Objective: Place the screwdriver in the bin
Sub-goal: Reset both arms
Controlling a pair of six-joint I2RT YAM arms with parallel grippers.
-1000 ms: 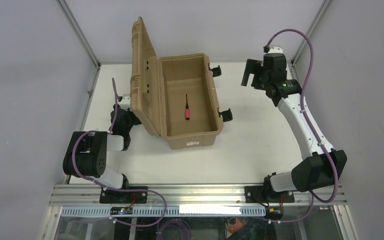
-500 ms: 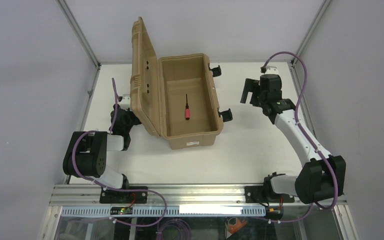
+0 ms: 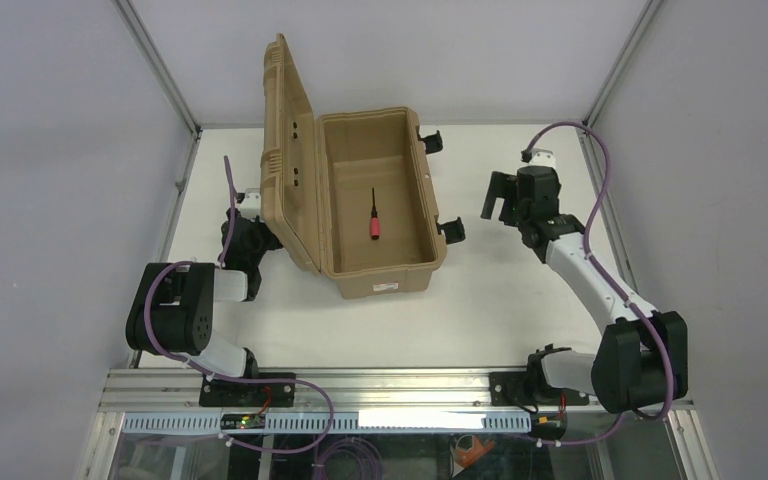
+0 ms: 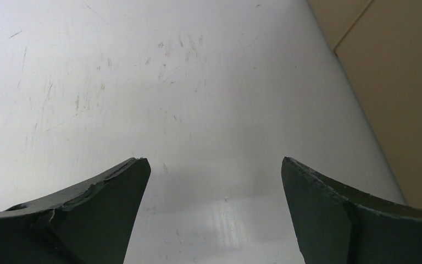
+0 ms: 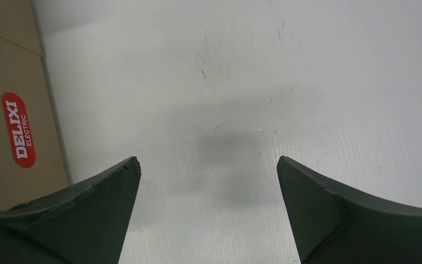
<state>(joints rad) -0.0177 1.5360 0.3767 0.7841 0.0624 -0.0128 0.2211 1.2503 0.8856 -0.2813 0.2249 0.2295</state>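
Observation:
The screwdriver (image 3: 373, 222), with a red-pink handle and thin dark shaft, lies on the floor of the open tan bin (image 3: 385, 281). The bin's ribbed lid (image 3: 290, 150) stands open on its left side. My right gripper (image 3: 496, 200) is open and empty, to the right of the bin. In the right wrist view (image 5: 208, 158) it hangs over bare table, with the bin's wall (image 5: 0, 66) at the left. My left gripper (image 3: 257, 238) rests low behind the lid. In the left wrist view (image 4: 213, 159) it is open and empty, with the bin (image 4: 401, 82) at the right.
Black latches (image 3: 451, 229) stick out from the bin's right side toward my right gripper. A red DELIXI sticker (image 5: 17, 129) is on the bin wall. The white table (image 3: 520, 290) is ringed by a metal frame and grey walls.
My right arm has drawn back from the far right corner toward me, and its open gripper has come lower beside the bin. The left arm, the bin and the screwdriver have not moved.

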